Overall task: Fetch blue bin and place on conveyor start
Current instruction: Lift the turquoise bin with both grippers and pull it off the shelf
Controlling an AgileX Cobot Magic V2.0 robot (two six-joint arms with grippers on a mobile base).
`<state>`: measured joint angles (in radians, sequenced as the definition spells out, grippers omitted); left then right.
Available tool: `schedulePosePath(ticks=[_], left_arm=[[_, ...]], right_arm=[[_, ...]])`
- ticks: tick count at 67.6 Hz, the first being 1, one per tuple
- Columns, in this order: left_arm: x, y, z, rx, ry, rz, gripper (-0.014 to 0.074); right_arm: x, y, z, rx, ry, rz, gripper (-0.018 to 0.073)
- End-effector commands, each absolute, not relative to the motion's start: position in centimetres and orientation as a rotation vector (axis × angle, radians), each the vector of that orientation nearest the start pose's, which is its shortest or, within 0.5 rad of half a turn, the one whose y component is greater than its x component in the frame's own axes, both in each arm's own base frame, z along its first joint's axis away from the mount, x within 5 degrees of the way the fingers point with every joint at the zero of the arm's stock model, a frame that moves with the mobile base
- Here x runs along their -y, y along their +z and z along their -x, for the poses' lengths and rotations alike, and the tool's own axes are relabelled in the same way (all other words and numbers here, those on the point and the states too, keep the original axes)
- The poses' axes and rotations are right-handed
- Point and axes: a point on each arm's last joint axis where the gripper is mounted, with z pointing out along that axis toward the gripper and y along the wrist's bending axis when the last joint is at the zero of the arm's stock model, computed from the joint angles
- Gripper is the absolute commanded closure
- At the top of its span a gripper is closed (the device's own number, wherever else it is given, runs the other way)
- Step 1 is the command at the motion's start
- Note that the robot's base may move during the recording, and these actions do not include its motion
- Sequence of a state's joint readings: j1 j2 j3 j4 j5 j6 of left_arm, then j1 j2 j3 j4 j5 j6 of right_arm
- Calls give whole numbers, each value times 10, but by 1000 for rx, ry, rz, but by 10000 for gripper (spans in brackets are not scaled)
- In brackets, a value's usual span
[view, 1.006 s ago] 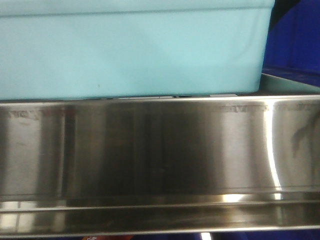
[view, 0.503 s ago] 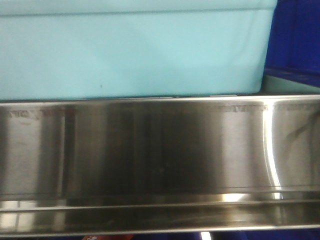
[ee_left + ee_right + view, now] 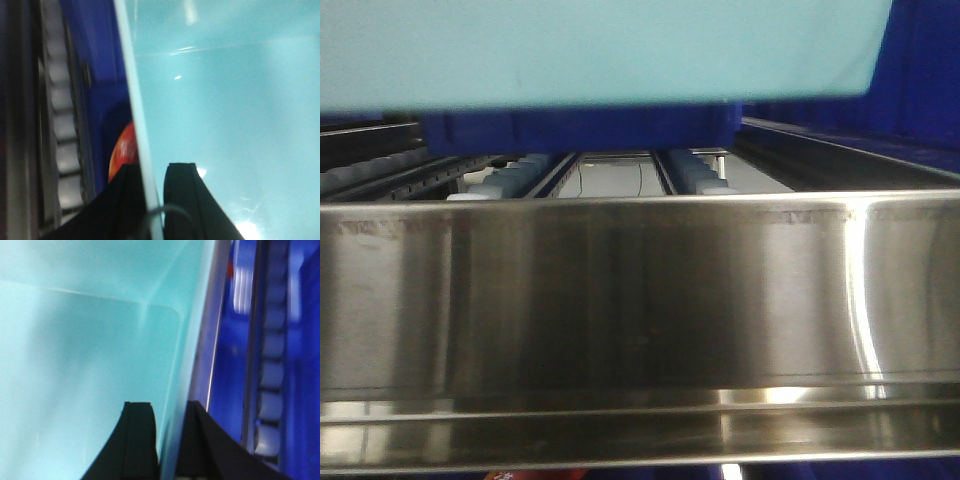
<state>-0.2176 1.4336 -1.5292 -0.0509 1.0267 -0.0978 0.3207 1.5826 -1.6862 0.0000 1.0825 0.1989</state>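
Just above the steel shelf rail (image 3: 640, 300), the blue bin (image 3: 600, 50) hangs clear. The left pincer (image 3: 154, 172) and right pincer (image 3: 167, 410) each clamp a side wall (one finger inside, one outside). Best keep both level, backing it over the rail, away from the dark blue bin (image 3: 580, 128) beyond.

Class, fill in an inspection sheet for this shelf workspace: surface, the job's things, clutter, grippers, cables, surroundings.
Surface: steel shelf rail across the front, roller tracks behind it.
Job's things: blue bin raised clear of the rollers; conveyor start not in view.
Clutter: red-orange object outside the bin's wall, too blurred to identify.
Grippers: left gripper and right gripper each straddle a bin wall, one finger inside, one outside.
Cables: thin wire loop at the left gripper.
Surroundings: dark blue bin behind the rollers.
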Motion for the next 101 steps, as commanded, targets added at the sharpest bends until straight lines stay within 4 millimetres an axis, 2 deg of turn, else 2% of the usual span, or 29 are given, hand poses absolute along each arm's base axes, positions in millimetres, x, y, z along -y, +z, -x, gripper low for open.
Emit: schedulePosePath(ticks=[1, 10, 16, 24, 101], left_arm=[[65, 450, -273, -2233, -251, -131, 708], [61, 480, -254, -2138, -265, -130, 708], [61, 487, -250, -2125, -275, -130, 708], [61, 485, -250, -2144, -273, -132, 708], [62, 487, -254, -2104, -275, -127, 708]], right_arm=[[-101, 431, -308, -2344, 221, 166, 712], [-94, 459, -288, -2214, 253, 157, 712], [-91, 472, -278, -2144, 268, 152, 712], [-89, 484, -272, -2066, 285, 147, 712], [-89, 485, -272, -2051, 288, 146, 712]])
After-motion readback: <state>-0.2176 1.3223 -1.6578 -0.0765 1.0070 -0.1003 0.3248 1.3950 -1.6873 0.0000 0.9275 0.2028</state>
